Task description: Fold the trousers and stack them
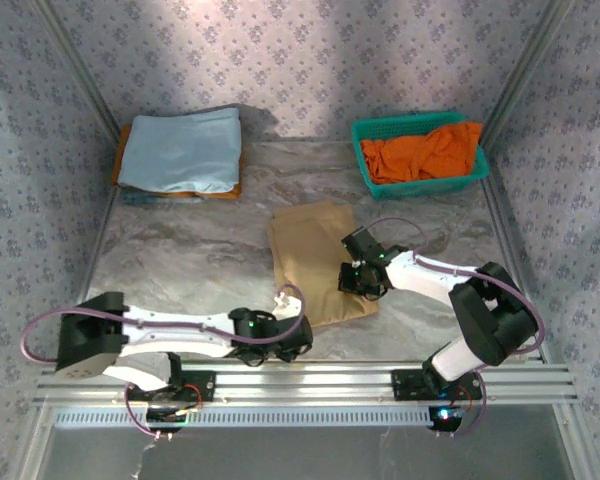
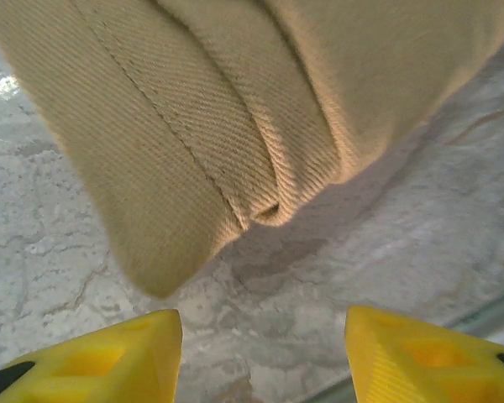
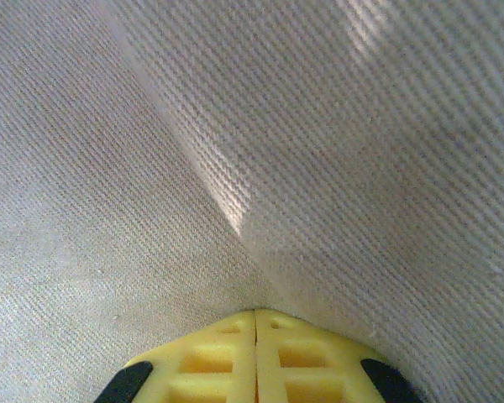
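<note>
The trousers [image 1: 315, 265] are lying folded into a tan rectangle near the middle of the marbled table [image 1: 180, 260], their long side running from far to near. The left gripper [image 1: 296, 342] is hovering low just beside the near left corner of the fold; in the left wrist view its yellow fingers [image 2: 109, 361] are standing wide apart with nothing between them, and the rounded, layered corner of the cloth is sitting just ahead of them on the bare tabletop. The right gripper [image 1: 360, 278] is resting at the right edge of the trousers, about halfway along that side. In the right wrist view its fingertips [image 3: 210, 361] are pressing flat together, and a crease in the tan twill is running straight into their tips, so the jaws are pinching a fold of the cloth. A green basket [image 1: 363, 135] is sitting at the far right with an orange garment [image 1: 425, 155] bunched inside it. At the far left, well apart from the trousers, a light blue folded cloth [image 1: 180, 150] is lying flat.
</note>
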You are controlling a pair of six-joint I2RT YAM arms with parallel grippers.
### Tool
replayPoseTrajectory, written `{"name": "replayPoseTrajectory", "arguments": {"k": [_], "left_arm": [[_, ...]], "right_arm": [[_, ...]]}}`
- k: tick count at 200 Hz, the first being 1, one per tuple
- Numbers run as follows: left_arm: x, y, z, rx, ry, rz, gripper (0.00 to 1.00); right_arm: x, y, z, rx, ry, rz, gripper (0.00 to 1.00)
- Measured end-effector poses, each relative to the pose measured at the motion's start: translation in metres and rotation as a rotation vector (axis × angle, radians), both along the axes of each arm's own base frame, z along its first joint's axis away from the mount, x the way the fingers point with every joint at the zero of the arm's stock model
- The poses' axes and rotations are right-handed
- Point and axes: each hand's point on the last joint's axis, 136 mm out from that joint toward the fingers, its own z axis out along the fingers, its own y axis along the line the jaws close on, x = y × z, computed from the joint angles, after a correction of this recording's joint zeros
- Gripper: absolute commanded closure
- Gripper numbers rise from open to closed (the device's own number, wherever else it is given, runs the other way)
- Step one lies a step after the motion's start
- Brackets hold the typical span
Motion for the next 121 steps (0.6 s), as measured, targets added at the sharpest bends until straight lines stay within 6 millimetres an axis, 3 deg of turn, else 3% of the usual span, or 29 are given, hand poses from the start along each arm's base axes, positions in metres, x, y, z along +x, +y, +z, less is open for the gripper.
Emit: {"name": "replayPoseTrajectory", "arguments": {"k": [24, 68, 93, 113, 121], "left_arm": [[0.007, 0.003, -0.014, 0.077, -0.038, -0.012, 0.55], [0.018, 0.001, -0.012, 0.083, -0.091, -0.017, 0.55], [0.039, 0.003, -0.023, 0.091, -0.150, -0.007, 0.80], [0.044, -0.002, -0.026, 0.080, -0.173, -0.039, 1.00], [0.045, -0.003, -0.026, 0.077, -0.181, -0.047, 1.00]], "right_arm": [[0.000, 0.000, 0.000, 0.000, 0.000, 0.000, 0.90], [0.000, 0.000, 0.000, 0.002, 0.001, -0.001, 0.90], [0.001, -0.001, 0.000, 0.006, 0.004, -0.003, 0.90], [0.001, -0.002, 0.000, 0.007, 0.005, -0.004, 0.91], [0.001, -0.002, 0.000, 0.007, 0.006, -0.006, 0.91]]}}
